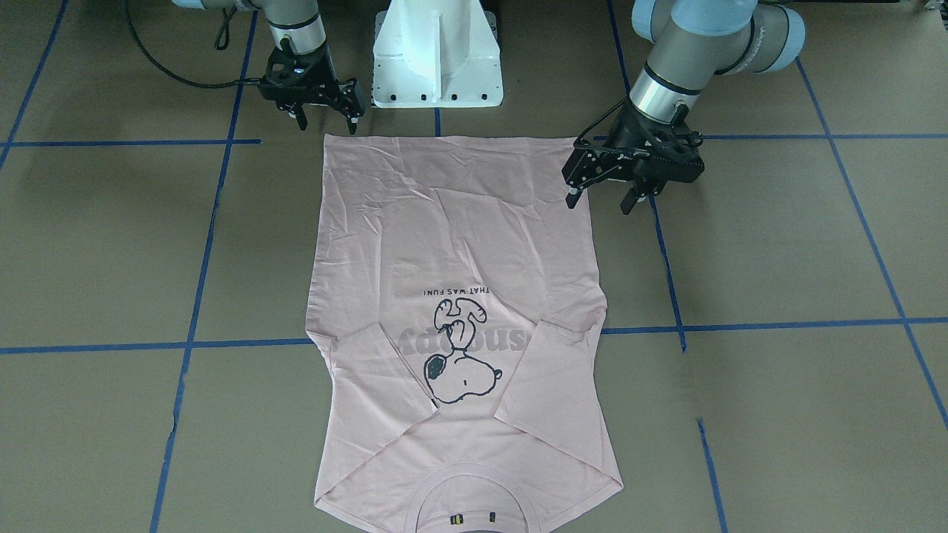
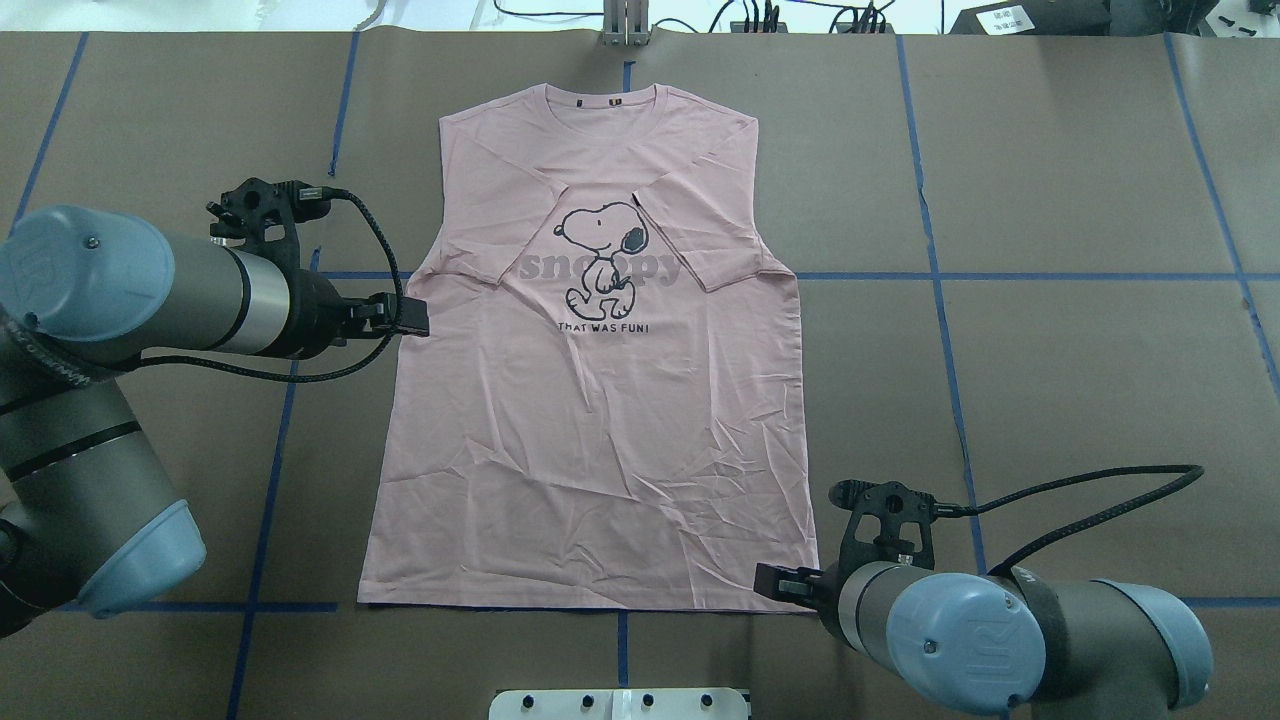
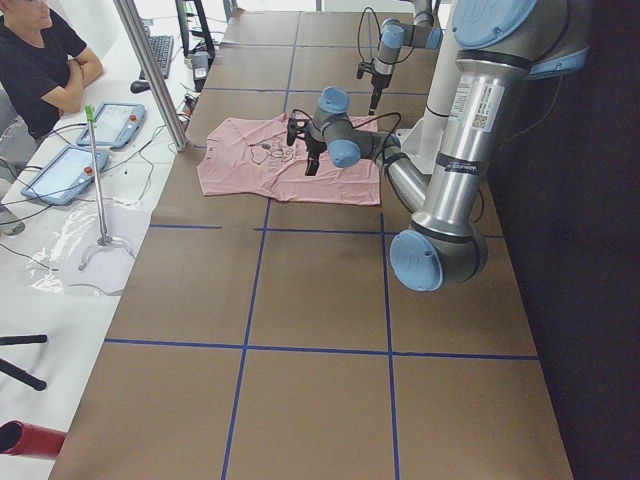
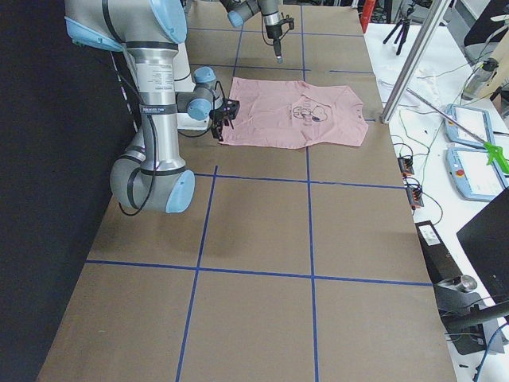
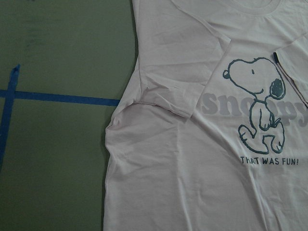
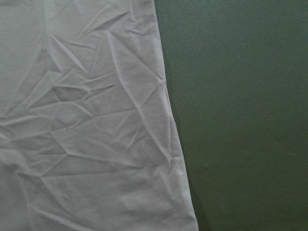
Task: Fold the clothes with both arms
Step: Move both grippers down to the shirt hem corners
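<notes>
Here, T-shirt (image 1: 459, 244): flat on the worktop (image 1: 778, 259), print side up, both sleeves laid inward over the chest.
Long axis: runs straight out from the robot; the hem lies nearest the white pedestal (image 1: 437, 59), the ribbed neck points to the far, operators' edge.
Left fingers (image 1: 570, 185): spread apart and holding nothing, just beside the shirt's side edge, below the sleeve.
Right fingers (image 1: 354, 117): spread apart and holding nothing, by the hem corner on the robot's right.
Surface: brown worktop, squared off with blue tape lines (image 1: 778, 324); the cloth is creased towards the hem.
Room: a metal post (image 3: 150, 70) by the neck end, and a white side bench with handheld screen units (image 3: 60, 172), cables and a seated person (image 3: 40, 60).
</notes>
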